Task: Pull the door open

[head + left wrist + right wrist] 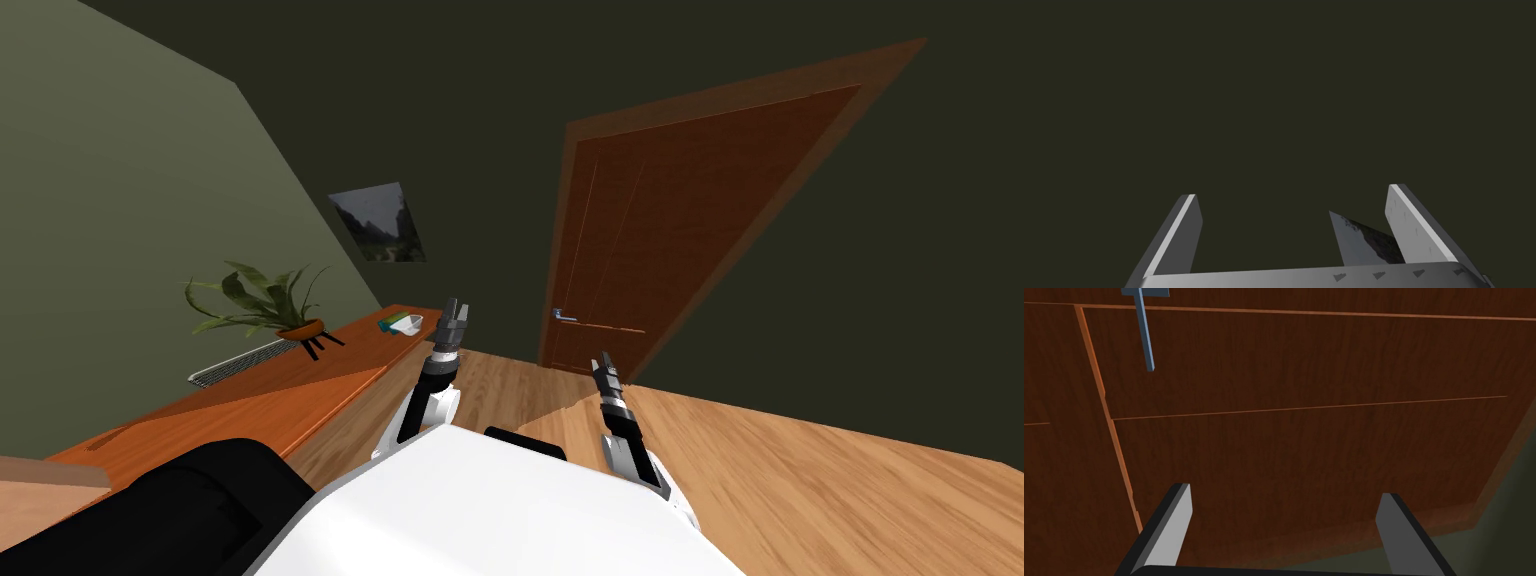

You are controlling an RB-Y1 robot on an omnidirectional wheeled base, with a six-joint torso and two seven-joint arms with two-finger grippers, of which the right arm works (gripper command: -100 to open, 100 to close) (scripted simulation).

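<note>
- My right tool (1284,490) stands wide and holds nothing, aimed at the upper panels of the brown door (1304,438).
- The grey-blue lever handle (1145,333) sits at about eleven o'clock from that tool, well apart from it.
- My left tool (1292,191) is wide too, and empty.
- The door looks shut in its frame. I judge that reaching, gripping and pulling are all left to do.
- Both forearms reach forward, the left at ten o'clock of the right.

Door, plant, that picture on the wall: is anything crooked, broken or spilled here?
Nothing stands out. The door sits shut in its frame, its handle intact. The plant stands upright on the orange counter. The tilt of the wall picture is shared by everything, so it is the camera's.
</note>
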